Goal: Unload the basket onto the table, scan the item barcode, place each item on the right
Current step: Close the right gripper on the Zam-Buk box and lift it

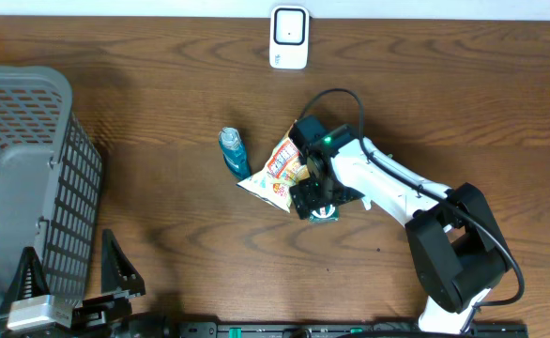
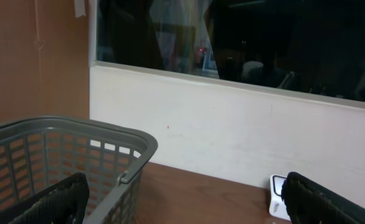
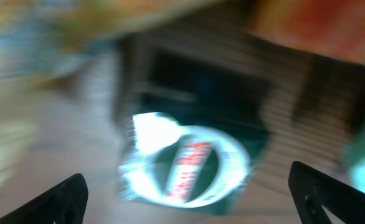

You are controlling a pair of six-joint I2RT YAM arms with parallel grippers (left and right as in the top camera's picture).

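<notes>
Overhead view first: right tool (image 1: 317, 199) poised straight over a small dark green packet (image 1: 325, 214) with a round white-and-red label, spread wide and pinching nothing. Same reading from the right wrist, though badly blurred: label centred between two black fingertips (image 3: 64, 199) set far apart at the frame's lower corners. Judged to be the item for scanning, so straight down from the tool, with no sideways reach needed. Long axis of the packet impossible to read through the blur and the tool's own bulk. Just beside the tool, on the side away from its arm, an orange snack bag (image 1: 280, 169), and past that a teal bottle (image 1: 232, 150). White scanner (image 1: 289, 38) well apart, beyond the tool at the far edge of the bench (image 1: 162, 94). As for the left tool (image 2: 185, 186), also spread and empty, parked beside the grey basket (image 2: 136, 142), much farther off; right arm clearly the nearer one.
</notes>
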